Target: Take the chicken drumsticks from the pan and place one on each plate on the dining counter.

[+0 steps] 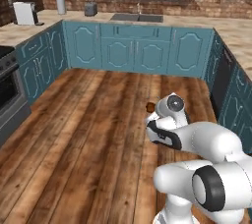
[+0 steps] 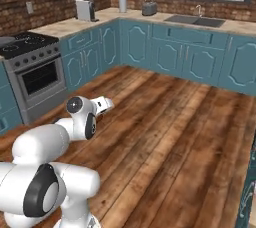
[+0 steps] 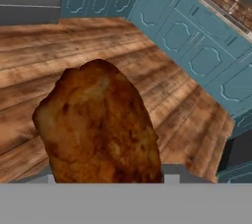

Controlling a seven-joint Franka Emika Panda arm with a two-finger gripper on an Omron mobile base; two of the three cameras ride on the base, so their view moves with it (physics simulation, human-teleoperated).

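Between the gripper's (image 3: 106, 179) jaws you have a chicken drumstick (image 3: 101, 125), golden-brown and mottled, clamped at its lower end and close to the hand camera; you can make out a grey fingertip on each side of it. From the left base view you get just a small dark brown nub of the drumstick (image 1: 150, 106) poking out past the white wrist, with the rest of it and the jaws hidden by the arm's own joints. From the right base view the hand (image 2: 102, 104) points away over the wood floor (image 2: 165, 137) and the meat is blocked by it. Around the arm you see plank flooring and teal cabinets (image 1: 133, 51). Farther off, the stove (image 2: 30, 67) sits at the left, its near end cut off by the frame edge, and the sink (image 2: 195, 20) lies under the window, small and hard to read.
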